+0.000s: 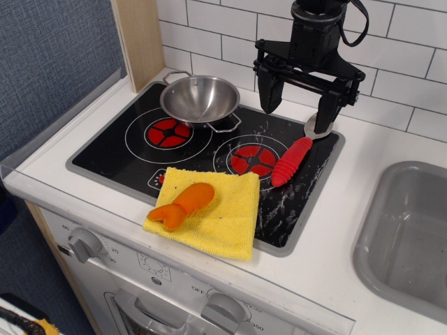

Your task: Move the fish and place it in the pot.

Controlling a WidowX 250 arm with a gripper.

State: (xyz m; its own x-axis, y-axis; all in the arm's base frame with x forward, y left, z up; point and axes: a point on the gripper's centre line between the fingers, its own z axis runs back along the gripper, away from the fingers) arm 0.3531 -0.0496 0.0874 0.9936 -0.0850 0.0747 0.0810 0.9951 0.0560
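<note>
- Observation.image, the single view, is centred on a black glass toy hob (pixel 112 150) with red burner rings, set into a white counter (pixel 335 230); every place below is given relative to this hob.
- A small soft orange toy fish (pixel 183 205) with a forked tail is seen at the hob's front edge, lying on a square yellow cloth (pixel 227 209) that overhangs that edge onto the counter.
- The fish is laid at a slant, tail toward the front left, and nothing is touching it but the cloth.
- A small shiny stainless-steel round pot (pixel 200 98) with thin wire loop handles is placed upright on the hob's rear left part, just behind the left burner ring; its bowl is seen to be bare.
- A red ribbed-handled spoon (pixel 293 159) is laid across the hob's right side, its pale bowl end toward the rear right corner.
- The black robot gripper (pixel 298 101) is held above the hob's rear right area, its two fingers spread wide apart with nothing between them.
- The gripper is well apart from the fish, and beside the pot without touching it.
- A grey sink basin (pixel 412 237) is sunk into the counter to the right of the hob.
</note>
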